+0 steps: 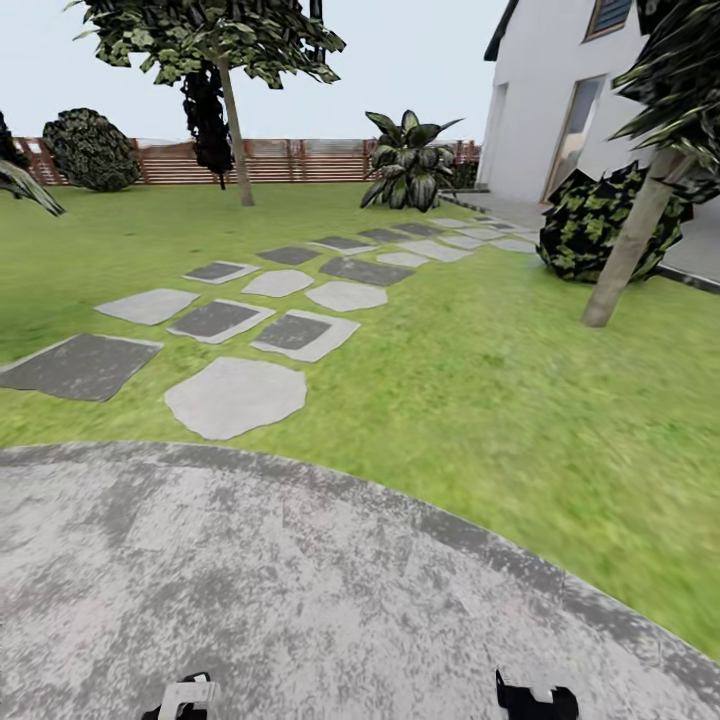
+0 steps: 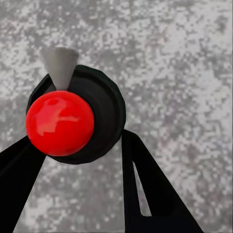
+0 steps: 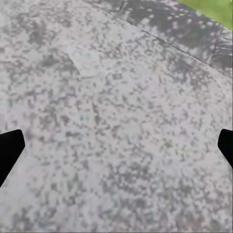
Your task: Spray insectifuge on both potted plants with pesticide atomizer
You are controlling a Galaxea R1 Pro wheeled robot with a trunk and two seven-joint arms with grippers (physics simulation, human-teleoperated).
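Visibly, one atomizer [image 2: 73, 116] — two fingers [image 2: 150, 194].

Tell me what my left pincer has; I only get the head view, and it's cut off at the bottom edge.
Observer: In the left wrist view, a dark bottle with a red ball top and a grey cone nozzle sits between the left pincer's fingers. Both touch it. It is likely the atomizer.
Operator: And the right?
Observer: The right pincer is open, with nothing between its fingers, over mottled grey paving.
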